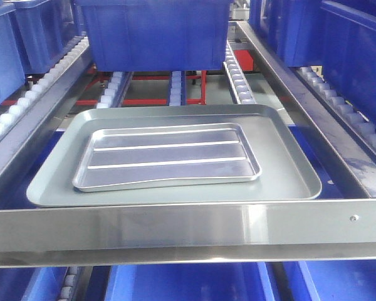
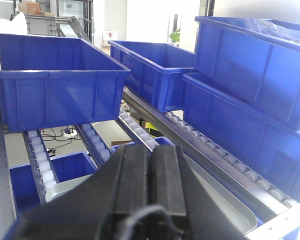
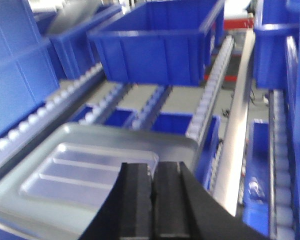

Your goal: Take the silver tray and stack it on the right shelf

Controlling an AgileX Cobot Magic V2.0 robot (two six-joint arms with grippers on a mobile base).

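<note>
The shiny ribbed silver tray [image 1: 167, 157] is seen resting inside the larger dull grey tray [image 1: 288, 179] on the roller shelf [image 1: 175, 229], near its front bar. Both black claws, left [image 2: 149, 175] and right [image 3: 152, 192], are closed and empty; stacking appears complete.

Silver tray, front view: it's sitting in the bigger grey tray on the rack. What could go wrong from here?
1. The silver tray lies nested inside the grey tray, so a grasp may catch both rims or drag the grey one.
2. Both trays rest on sloping roller rails; a nudge could slide them against the front bar.
3. The left gripper and right gripper look shut; they must open before any grasp.
</note>
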